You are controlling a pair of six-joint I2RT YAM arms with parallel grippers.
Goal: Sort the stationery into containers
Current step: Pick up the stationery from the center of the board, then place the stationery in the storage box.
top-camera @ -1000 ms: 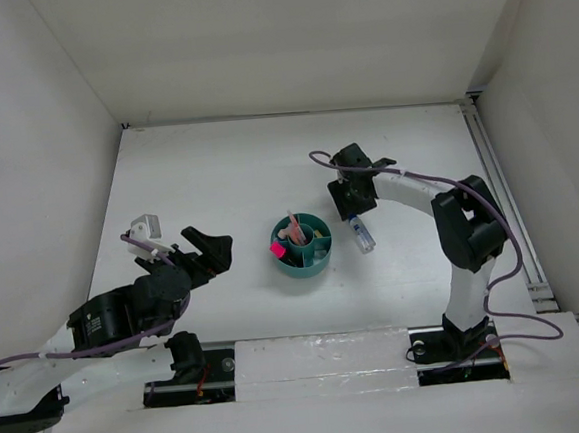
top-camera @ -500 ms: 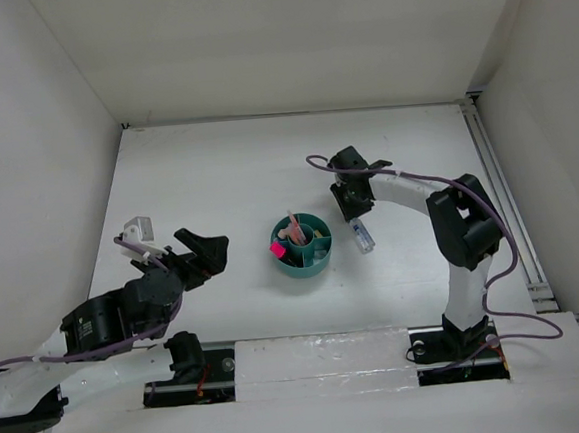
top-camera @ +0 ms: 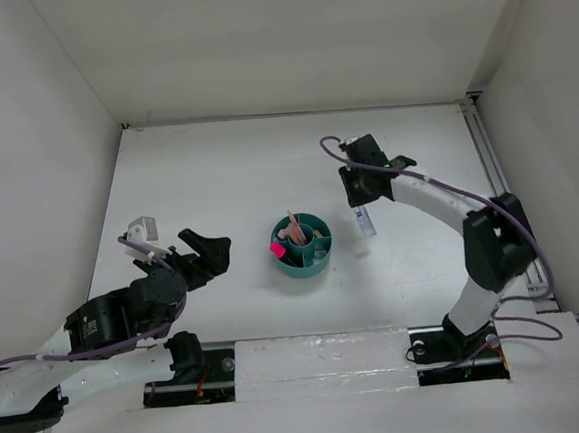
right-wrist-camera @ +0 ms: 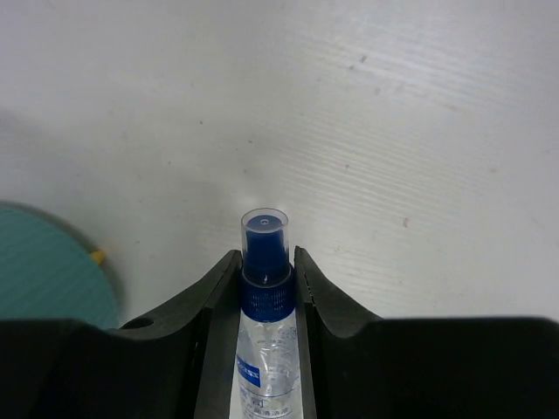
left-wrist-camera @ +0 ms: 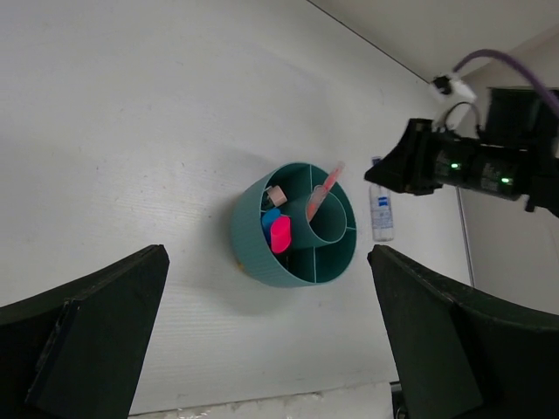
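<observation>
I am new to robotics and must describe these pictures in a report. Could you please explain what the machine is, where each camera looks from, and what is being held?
These are two robot arms bolted at the near edge of a white table. The top view looks down from above and behind them; the other two views come from a camera on each wrist. The left arm has its jaws wide open, holding nothing. The right arm has its jaws shut on a clear bottle with a blue cap, off to one side of the teal organizer. The organizer holds a pinkish pencil in its central cup and a pink-capped marker in an outer compartment.
</observation>
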